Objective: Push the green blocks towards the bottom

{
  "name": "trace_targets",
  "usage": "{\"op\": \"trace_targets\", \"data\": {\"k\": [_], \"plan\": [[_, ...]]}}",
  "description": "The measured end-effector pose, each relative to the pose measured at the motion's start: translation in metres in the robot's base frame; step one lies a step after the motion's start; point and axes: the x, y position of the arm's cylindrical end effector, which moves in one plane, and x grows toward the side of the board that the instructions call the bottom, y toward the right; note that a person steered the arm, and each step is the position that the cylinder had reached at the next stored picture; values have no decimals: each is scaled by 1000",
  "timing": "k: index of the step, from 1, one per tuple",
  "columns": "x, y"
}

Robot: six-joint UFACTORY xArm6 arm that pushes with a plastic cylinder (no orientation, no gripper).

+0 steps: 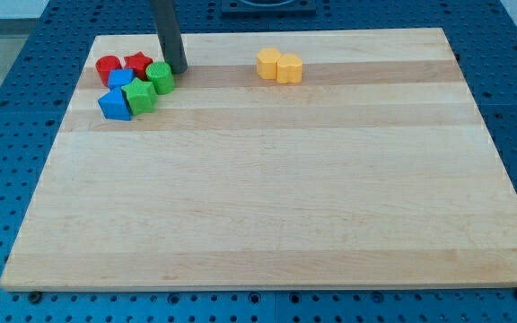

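Two green blocks sit in a cluster at the board's upper left: a green cylinder (161,77) and a green star-like block (140,95) just below and left of it. My tip (178,70) stands on the board right beside the green cylinder, at its upper right, touching or nearly touching it. The dark rod rises from there out of the view's top.
The cluster also holds a red cylinder (108,68), a red star (137,64), a blue block (120,79) and a blue triangular block (113,105). Two yellow blocks (279,65) sit side by side at the top centre. The wooden board (267,197) lies on a blue perforated table.
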Motion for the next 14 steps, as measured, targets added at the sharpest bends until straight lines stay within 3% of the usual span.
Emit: {"op": "trace_targets", "data": {"k": [1,3,6,10,12,14], "plan": [[-24,-4],[-22,-11],[17,-14],[146,-14],[100,-1],[98,-14]]}}
